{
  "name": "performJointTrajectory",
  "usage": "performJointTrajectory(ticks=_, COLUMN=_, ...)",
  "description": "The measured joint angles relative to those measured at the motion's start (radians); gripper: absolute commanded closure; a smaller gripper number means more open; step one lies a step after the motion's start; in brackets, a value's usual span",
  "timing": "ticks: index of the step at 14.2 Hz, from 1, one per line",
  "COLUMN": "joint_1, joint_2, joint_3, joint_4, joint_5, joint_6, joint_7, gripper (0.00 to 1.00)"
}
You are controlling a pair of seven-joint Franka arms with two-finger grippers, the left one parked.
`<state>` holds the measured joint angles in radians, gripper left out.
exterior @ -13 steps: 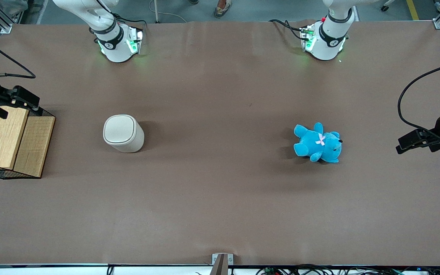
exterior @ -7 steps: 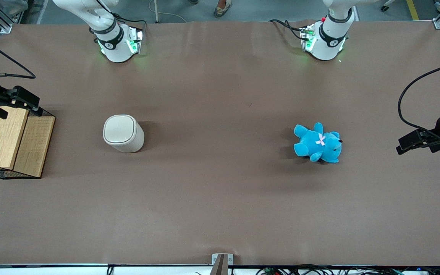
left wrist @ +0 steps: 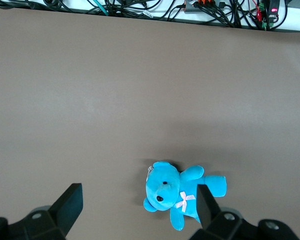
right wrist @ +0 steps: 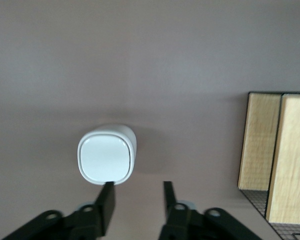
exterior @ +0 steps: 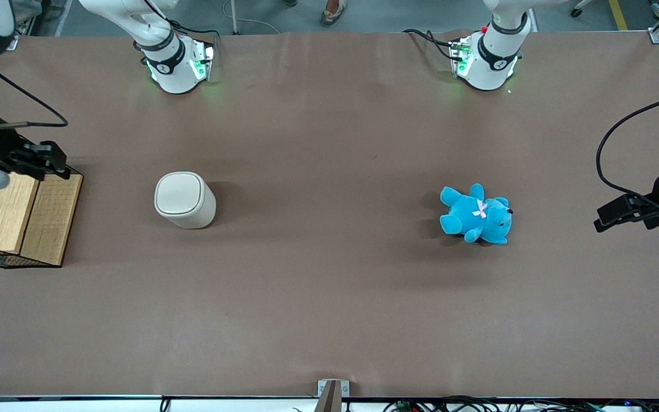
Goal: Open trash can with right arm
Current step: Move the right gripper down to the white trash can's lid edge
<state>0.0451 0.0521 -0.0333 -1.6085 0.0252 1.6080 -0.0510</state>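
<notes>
The trash can (exterior: 184, 200) is a small cream-white bin standing upright on the brown table, its flip lid shut. It also shows in the right wrist view (right wrist: 106, 154). My right gripper (exterior: 55, 161) hangs over the edge of the wood-topped basket, at the working arm's end of the table, well apart from the bin. In the right wrist view the gripper (right wrist: 137, 192) is open and empty, with one fingertip (right wrist: 108, 190) lined up with the bin's rim but well away from it.
A wood-topped black wire basket (exterior: 49, 220) sits under the gripper; it also shows in the right wrist view (right wrist: 262, 145). A blue teddy (exterior: 476, 215) lies toward the parked arm's end of the table and shows in the left wrist view (left wrist: 181, 195).
My right gripper has shifted a little toward the trash can and turned above the basket. The bin and the teddy have not moved.
</notes>
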Motion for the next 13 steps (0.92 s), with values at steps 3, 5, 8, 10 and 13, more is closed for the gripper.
performJointTrajectory(ticks=3, joint_1=0.006, joint_2=0.009, joint_3=0.011, joint_4=-0.101, joint_5=0.001, joint_6=0.051, joint_7=0.000, gripper=1.00)
performJointTrajectory(ticks=5, joint_1=0.031, joint_2=0.014, joint_3=0.015, joint_4=-0.192, joint_5=0.002, joint_6=0.130, joint_7=-0.001, gripper=1.00)
performJointTrajectory(ticks=8, joint_1=0.095, joint_2=0.026, joint_3=0.020, joint_4=-0.335, joint_5=0.002, joint_6=0.240, joint_7=0.001, gripper=1.00)
performJointTrajectory(ticks=10, joint_1=0.119, joint_2=0.050, joint_3=0.021, joint_4=-0.386, joint_5=0.002, joint_6=0.260, joint_7=0.002, gripper=1.00)
performJointTrajectory(ticks=13, joint_1=0.144, joint_2=0.105, joint_3=0.022, joint_4=-0.398, joint_5=0.027, joint_6=0.271, joint_7=0.002, gripper=1.00)
